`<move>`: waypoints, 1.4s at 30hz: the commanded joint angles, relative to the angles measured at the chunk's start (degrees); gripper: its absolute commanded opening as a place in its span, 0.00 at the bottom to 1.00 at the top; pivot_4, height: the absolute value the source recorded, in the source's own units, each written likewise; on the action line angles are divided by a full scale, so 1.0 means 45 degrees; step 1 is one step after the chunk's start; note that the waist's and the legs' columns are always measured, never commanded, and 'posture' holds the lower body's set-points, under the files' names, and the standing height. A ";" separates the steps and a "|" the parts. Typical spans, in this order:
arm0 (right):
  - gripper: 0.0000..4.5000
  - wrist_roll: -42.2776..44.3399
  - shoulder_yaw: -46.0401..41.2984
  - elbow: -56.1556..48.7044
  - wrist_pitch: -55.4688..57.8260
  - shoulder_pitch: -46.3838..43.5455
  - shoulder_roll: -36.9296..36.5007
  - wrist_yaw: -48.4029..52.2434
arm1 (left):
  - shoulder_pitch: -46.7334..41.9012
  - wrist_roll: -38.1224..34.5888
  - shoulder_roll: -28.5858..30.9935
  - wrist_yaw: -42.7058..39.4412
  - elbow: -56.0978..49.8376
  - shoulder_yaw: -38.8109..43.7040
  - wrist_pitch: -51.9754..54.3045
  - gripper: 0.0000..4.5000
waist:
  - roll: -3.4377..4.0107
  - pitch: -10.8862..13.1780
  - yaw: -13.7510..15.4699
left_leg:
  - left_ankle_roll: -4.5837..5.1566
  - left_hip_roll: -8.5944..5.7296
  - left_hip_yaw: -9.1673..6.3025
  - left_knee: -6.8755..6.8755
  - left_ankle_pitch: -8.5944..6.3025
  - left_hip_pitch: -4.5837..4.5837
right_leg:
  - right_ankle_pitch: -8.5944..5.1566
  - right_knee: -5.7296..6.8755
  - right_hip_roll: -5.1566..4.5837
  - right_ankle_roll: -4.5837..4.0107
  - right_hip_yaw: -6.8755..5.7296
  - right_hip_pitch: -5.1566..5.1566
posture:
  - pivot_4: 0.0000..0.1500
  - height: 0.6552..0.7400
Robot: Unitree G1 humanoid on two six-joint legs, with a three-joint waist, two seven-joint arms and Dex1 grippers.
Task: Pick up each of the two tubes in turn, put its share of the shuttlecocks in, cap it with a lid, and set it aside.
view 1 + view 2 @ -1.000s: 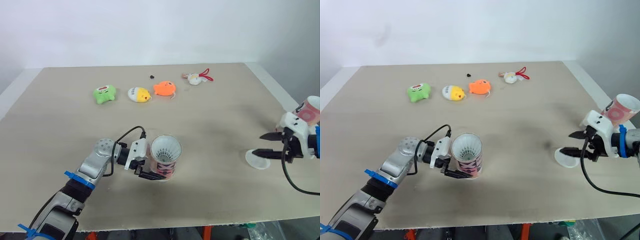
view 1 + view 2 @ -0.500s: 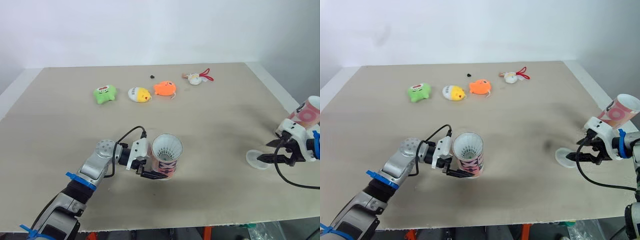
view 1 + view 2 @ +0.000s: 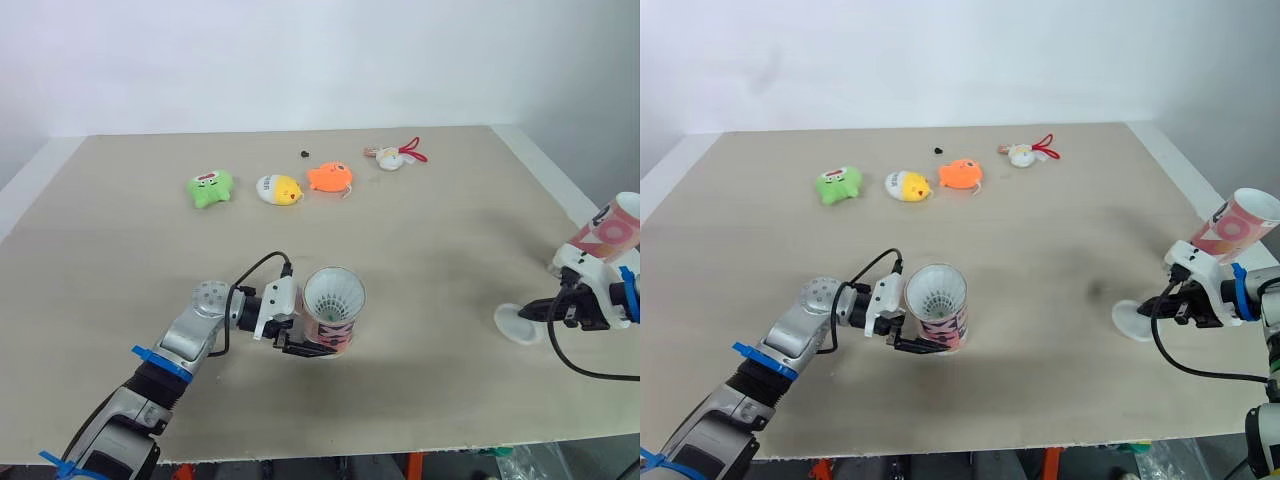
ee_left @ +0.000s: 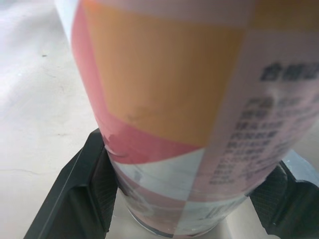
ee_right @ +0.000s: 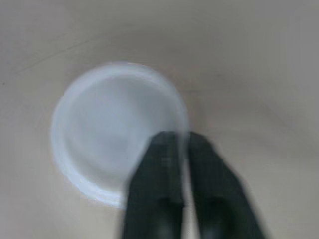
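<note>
A pink-and-orange patterned tube (image 3: pixel 332 312) stands upright at the table's middle, open top up, with white shuttlecock feathers (image 3: pixel 333 296) inside. My left gripper (image 3: pixel 305 337) is shut on its lower part, one black finger (image 4: pixel 87 191) on each side. A white round lid (image 3: pixel 516 324) lies flat near the right edge. My right gripper (image 3: pixel 546 313) is shut on the lid's rim (image 5: pixel 185 130), one finger inside and one outside. A second pink tube (image 3: pixel 611 229) stands tilted at the far right, behind my right arm.
Along the far side lie a green toy (image 3: pixel 209 187), a yellow toy (image 3: pixel 278 188), an orange toy (image 3: pixel 329 178), a small white toy with a red cord (image 3: pixel 398 155) and a tiny black bit (image 3: pixel 303 153). The table's right edge (image 3: pixel 560 195) runs close to the lid.
My right gripper, wide open beside the lid a second ago, has come down onto it and shut on its rim. The left gripper and its tube have kept still.
</note>
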 commanded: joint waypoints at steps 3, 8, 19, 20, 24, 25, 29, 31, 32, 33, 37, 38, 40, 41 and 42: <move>0.03 -0.0401 0.0282 -0.0164 -0.0620 0.0069 -0.0132 0.0269 | -0.0001 0.0390 -0.0016 0.0418 0.0308 0.0109 0.0075 0.71 | -0.0008 0.0001 0.0000 | -0.0001 0.0000 -0.0005 0.0000 0.0000 0.0007 | -0.0001 -0.0005 0.0000 0.0000 -0.0004 0.0012 | 1.00 1.00; 0.03 0.0185 -0.0013 -0.1370 -0.0304 -0.0262 -0.0164 0.1005 | 0.0189 0.0097 0.0211 0.0017 0.0021 -0.0030 0.1086 0.71 | -0.0002 0.0001 -0.0002 | -0.0001 0.0000 -0.0010 -0.0003 -0.0001 0.0009 | -0.0001 -0.0009 0.0001 0.0001 -0.0007 0.0014 | 1.00 1.00; 0.03 0.3068 -0.0710 -0.6839 0.1839 -0.1014 -0.0727 0.1814 | 0.0468 0.0012 0.0510 -0.0251 -0.0137 -0.0157 0.2241 0.71 | 0.0011 -0.0003 -0.0052 | -0.0010 0.0018 -0.0030 -0.0103 -0.0008 0.0011 | -0.0053 -0.0008 0.0033 -0.0037 -0.0021 -0.0023 | 1.00 1.00; 0.03 0.3480 -0.0711 -0.7345 0.2123 -0.1294 -0.0747 0.1814 | 0.0430 0.0049 0.0498 -0.0226 -0.0083 -0.0142 0.2183 0.71 | 0.0012 -0.0003 -0.0049 | -0.0012 0.0018 -0.0030 -0.0117 -0.0009 0.0011 | -0.0060 -0.0008 0.0033 -0.0041 -0.0022 -0.0027 | 1.00 1.00; 0.03 0.5155 -0.0252 -0.9607 0.3398 -0.2738 -0.0792 0.1814 | 0.0359 0.0039 0.0538 -0.0344 -0.0095 -0.0175 0.2331 0.71 | 0.0023 -0.0001 -0.0032 | -0.0014 0.0018 -0.0028 -0.0147 -0.0010 -0.0001 | -0.0069 -0.0008 0.0029 -0.0045 -0.0020 -0.0052 | 1.00 1.00; 0.03 0.5352 -0.0102 -0.9931 0.3589 -0.3043 -0.0765 0.1814 | 0.0336 0.0023 0.0556 -0.0401 -0.0103 -0.0191 0.2399 0.71 | 0.0023 -0.0001 -0.0029 | -0.0014 0.0020 -0.0032 -0.0151 -0.0010 -0.0002 | -0.0069 -0.0008 0.0027 -0.0049 -0.0018 -0.0061 | 1.00 1.00; 0.03 0.5613 0.0900 -1.1158 0.4038 -0.4614 -0.0239 0.1814 | 0.0236 0.0016 0.0757 -0.0777 -0.0192 -0.0376 0.2868 0.71 | 0.0010 0.0001 -0.0022 | -0.0017 0.0033 -0.0034 -0.0155 -0.0012 -0.0003 | -0.0077 -0.0009 0.0026 -0.0059 -0.0030 -0.0062 | 1.00 1.00; 0.03 0.5215 0.1527 -1.1658 0.3818 -0.5144 0.0152 0.1814 | 0.0170 0.0028 0.0983 -0.1107 -0.0284 -0.0580 0.3326 0.71 | 0.0009 0.0000 -0.0034 | -0.0022 0.0038 -0.0034 -0.0155 -0.0015 -0.0005 | -0.0077 -0.0009 0.0023 -0.0062 -0.0029 -0.0074 | 1.00 1.00; 0.03 0.4932 0.1832 -1.1821 0.3674 -0.5416 0.0463 0.1746 | 0.0144 0.0012 0.1110 -0.1276 -0.0361 -0.0695 0.3585 0.71 | 0.0008 -0.0001 -0.0060 | -0.0026 0.0038 -0.0032 -0.0157 -0.0017 -0.0006 | -0.0078 -0.0009 0.0023 -0.0065 -0.0028 -0.0081 | 1.00 1.00; 0.03 0.4694 0.2075 -1.1870 0.3569 -0.5651 0.0749 0.1636 | 0.0105 0.0008 0.1191 -0.1396 -0.0387 -0.0773 0.3722 0.71 | 0.0008 -0.0001 -0.0083 | -0.0030 0.0045 -0.0027 -0.0163 -0.0020 -0.0004 | -0.0074 -0.0009 0.0026 -0.0073 -0.0026 -0.0093 | 1.00 1.00; 0.03 0.4359 0.2748 -1.2165 0.3392 -0.6509 0.2061 0.1480 | -0.0066 0.0038 0.1358 -0.1700 -0.0495 -0.1010 0.4253 0.71 | 0.0009 -0.0002 -0.0123 | -0.0028 0.0056 -0.0024 -0.0197 -0.0024 -0.0013 | -0.0078 -0.0003 0.0046 -0.0087 -0.0034 -0.0125 | 1.00 1.00; 0.03 0.4399 0.2847 -1.2260 0.3403 -0.6671 0.2349 0.1539 | -0.0120 0.0042 0.1344 -0.1698 -0.0504 -0.0999 0.4302 0.71 | 0.0010 -0.0003 -0.0122 | -0.0023 0.0062 -0.0024 -0.0204 -0.0029 -0.0017 | -0.0072 0.0000 0.0053 -0.0075 -0.0039 -0.0130 | 1.00 1.00; 0.03 0.4366 0.3039 -1.2319 0.3431 -0.6986 0.2891 0.1518 | -0.0232 0.0035 0.1295 -0.1675 -0.0464 -0.0938 0.4353 0.71 | 0.0010 -0.0003 -0.0106 | -0.0015 0.0069 -0.0027 -0.0209 -0.0044 -0.0028 | -0.0097 0.0006 0.0074 -0.0089 -0.0057 -0.0131 | 1.00 1.00; 0.03 0.4381 0.3131 -1.2337 0.3464 -0.7106 0.3122 0.1538 | -0.0278 0.0036 0.1287 -0.1673 -0.0428 -0.0917 0.4359 0.71 | 0.0010 -0.0003 -0.0087 | -0.0006 0.0072 -0.0043 -0.0212 -0.0055 -0.0031 | -0.0115 0.0015 0.0084 -0.0112 -0.0070 -0.0129 | 1.00 1.00; 0.03 0.4419 0.3229 -1.2383 0.3465 -0.7177 0.3332 0.1584 | -0.0308 0.0039 0.1290 -0.1680 -0.0404 -0.0903 0.4353 0.71 | 0.0009 -0.0004 -0.0066 | -0.0003 0.0073 -0.0049 -0.0213 -0.0060 -0.0034 | -0.0118 0.0018 0.0086 -0.0124 -0.0073 -0.0129 | 1.00 1.00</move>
